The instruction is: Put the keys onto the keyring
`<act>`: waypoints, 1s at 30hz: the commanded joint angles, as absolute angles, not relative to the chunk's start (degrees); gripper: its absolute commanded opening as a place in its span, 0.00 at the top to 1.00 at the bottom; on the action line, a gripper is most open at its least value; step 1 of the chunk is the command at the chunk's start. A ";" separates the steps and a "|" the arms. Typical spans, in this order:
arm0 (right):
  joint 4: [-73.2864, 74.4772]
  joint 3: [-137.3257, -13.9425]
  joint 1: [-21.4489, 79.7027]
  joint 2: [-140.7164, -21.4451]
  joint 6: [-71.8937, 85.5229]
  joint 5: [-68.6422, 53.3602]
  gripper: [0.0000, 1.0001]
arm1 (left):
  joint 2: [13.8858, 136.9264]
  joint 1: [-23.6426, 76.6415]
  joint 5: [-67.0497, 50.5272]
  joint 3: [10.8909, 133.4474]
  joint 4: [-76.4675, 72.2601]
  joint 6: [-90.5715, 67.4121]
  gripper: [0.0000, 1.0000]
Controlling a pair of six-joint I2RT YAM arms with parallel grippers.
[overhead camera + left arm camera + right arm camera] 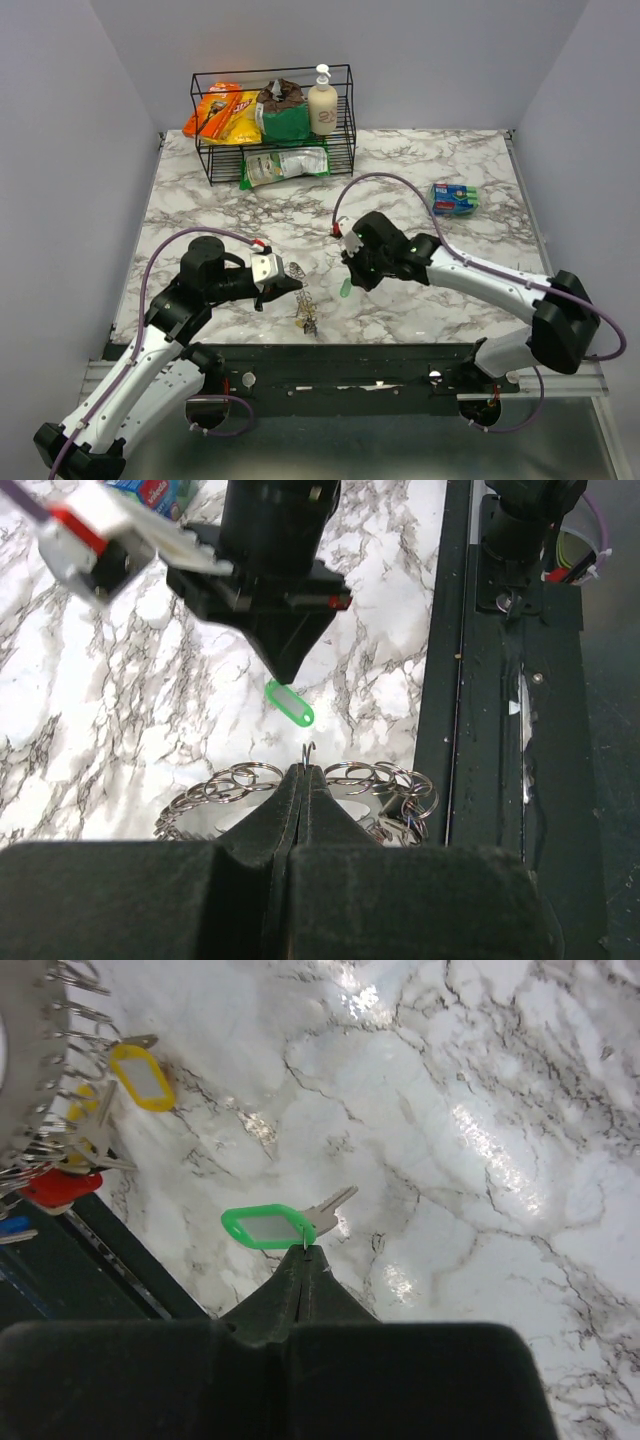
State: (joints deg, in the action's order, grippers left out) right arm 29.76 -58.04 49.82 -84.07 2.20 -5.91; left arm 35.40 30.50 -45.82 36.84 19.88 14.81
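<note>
The keyring [215,795] is a grey disc edged with many small wire loops. My left gripper [303,773] is shut on its rim, and one wire loop pokes out between the fingertips. Keys [306,316] with yellow [141,1075], red [60,1188] and blue heads hang from the keyring [28,1070]. My right gripper [306,1251] is shut on the edge of the plastic head of the green key [264,1227], whose blade points away over the marble. In the top view the right gripper [349,276] holds this green key [345,289] just right of the left gripper [292,284].
A black wire rack [275,125] with snack bags and a soap bottle stands at the back. A small blue-green pack [455,199] lies at the back right. The black front rail [350,360] runs along the table's near edge, close below the keyring.
</note>
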 commanded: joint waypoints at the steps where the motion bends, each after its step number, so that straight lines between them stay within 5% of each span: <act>1: 25.06 -55.64 50.10 -75.34 0.53 -8.87 0.99 | 35.16 30.76 -45.44 39.64 20.30 16.43 1.00; 18: 19.86 -55.02 50.18 -56.61 -7.38 -30.94 0.99 | 35.86 30.76 -46.06 39.90 20.04 17.49 1.00; 26: 22.23 -55.54 50.10 -61.86 -3.61 -20.15 0.99 | 36.04 30.76 -46.23 39.73 19.77 17.40 1.00; 30: 28.20 -59.93 49.22 -72.30 5.87 -3.02 0.99 | 35.77 30.76 -46.23 39.81 20.04 17.23 1.00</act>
